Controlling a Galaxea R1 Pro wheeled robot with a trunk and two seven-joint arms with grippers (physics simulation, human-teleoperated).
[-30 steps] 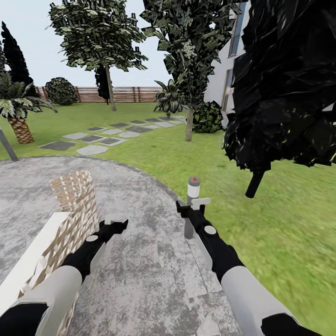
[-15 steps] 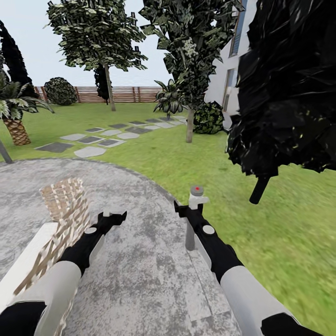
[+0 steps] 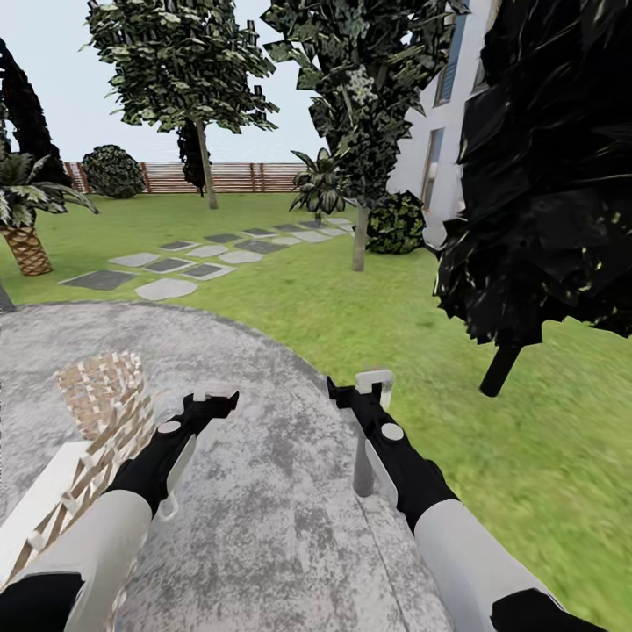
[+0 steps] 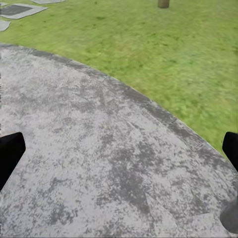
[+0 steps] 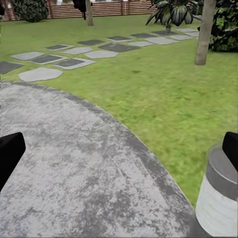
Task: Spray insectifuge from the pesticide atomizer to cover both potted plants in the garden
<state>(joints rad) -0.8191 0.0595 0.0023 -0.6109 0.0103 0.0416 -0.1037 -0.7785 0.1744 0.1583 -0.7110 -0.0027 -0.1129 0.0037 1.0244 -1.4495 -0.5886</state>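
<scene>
Both arms reaching out over the patio (image 3: 263, 527), lawn (image 3: 369, 298) ahead.
Left tool (image 3: 211, 401) and right tool (image 3: 355, 389) are both hanging released, gripping nothing (a bollard lamp (image 5: 220, 198) is standing just beside the right one); atomizer and potted plants unseen.

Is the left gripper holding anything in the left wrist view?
No. The left gripper is open, its two dark fingertips wide apart with bare gravelly patio between them.

Both hands (image 3: 209, 401) (image 3: 355, 390) forward, fingers apart
</scene>
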